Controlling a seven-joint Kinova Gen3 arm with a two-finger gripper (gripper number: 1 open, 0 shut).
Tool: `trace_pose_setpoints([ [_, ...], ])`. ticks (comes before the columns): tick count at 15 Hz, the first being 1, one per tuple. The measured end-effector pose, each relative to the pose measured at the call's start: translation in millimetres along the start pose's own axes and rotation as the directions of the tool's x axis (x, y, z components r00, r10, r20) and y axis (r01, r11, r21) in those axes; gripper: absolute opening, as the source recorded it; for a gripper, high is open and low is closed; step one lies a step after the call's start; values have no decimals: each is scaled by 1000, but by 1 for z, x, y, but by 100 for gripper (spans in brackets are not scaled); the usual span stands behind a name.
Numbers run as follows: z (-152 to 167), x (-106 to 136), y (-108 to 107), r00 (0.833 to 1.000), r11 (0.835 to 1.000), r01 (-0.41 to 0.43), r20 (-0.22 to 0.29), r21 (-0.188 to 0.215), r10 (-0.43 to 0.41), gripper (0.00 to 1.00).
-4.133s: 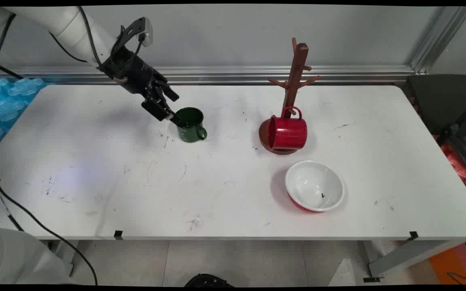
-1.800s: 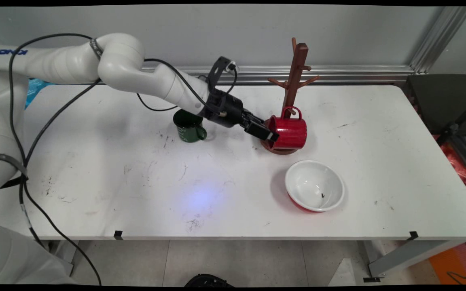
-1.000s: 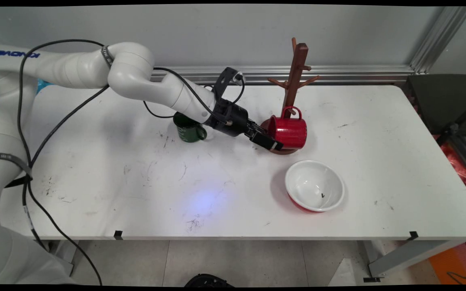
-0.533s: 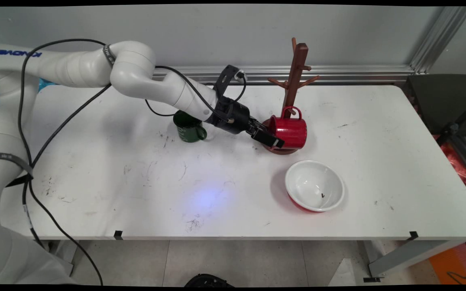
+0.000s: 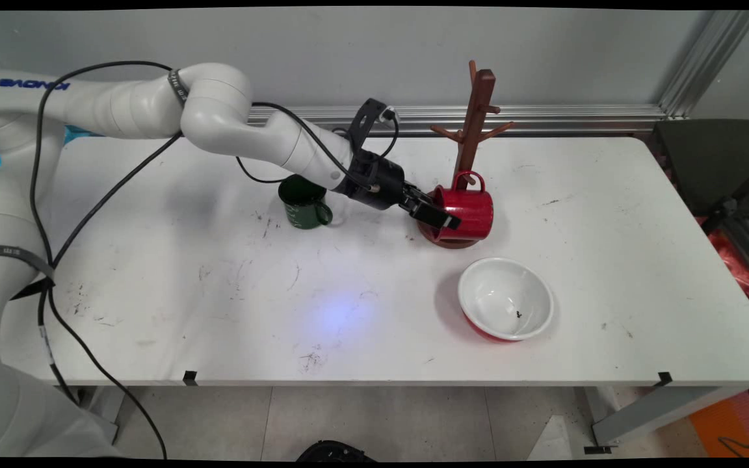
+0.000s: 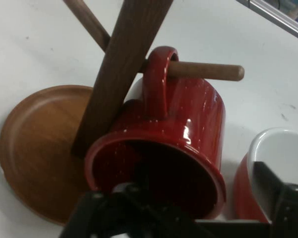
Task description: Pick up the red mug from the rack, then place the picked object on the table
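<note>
Gripper fingers are seen spread apart at the open mouth of the red mug, which hangs by its handle on a peg of the wooden mug tree, right of frame centre. Judged rigid, glossy, probably slippery enamel; the rim wall is the likeliest hold.

1. Our white arm reaches in from the left and slopes down toward the right.
2. Black cables hang from it.
3. Our black end effector is held low with its fingers spread apart.
</note>
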Motion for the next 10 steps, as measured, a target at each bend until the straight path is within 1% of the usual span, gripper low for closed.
trace_pose_setpoints([
  [4,1,2,0,1000,1000,-2,-4,-2,2,0],
  [10,-1,4,6,1000,1000,8,-3,-10,-8,0],
])
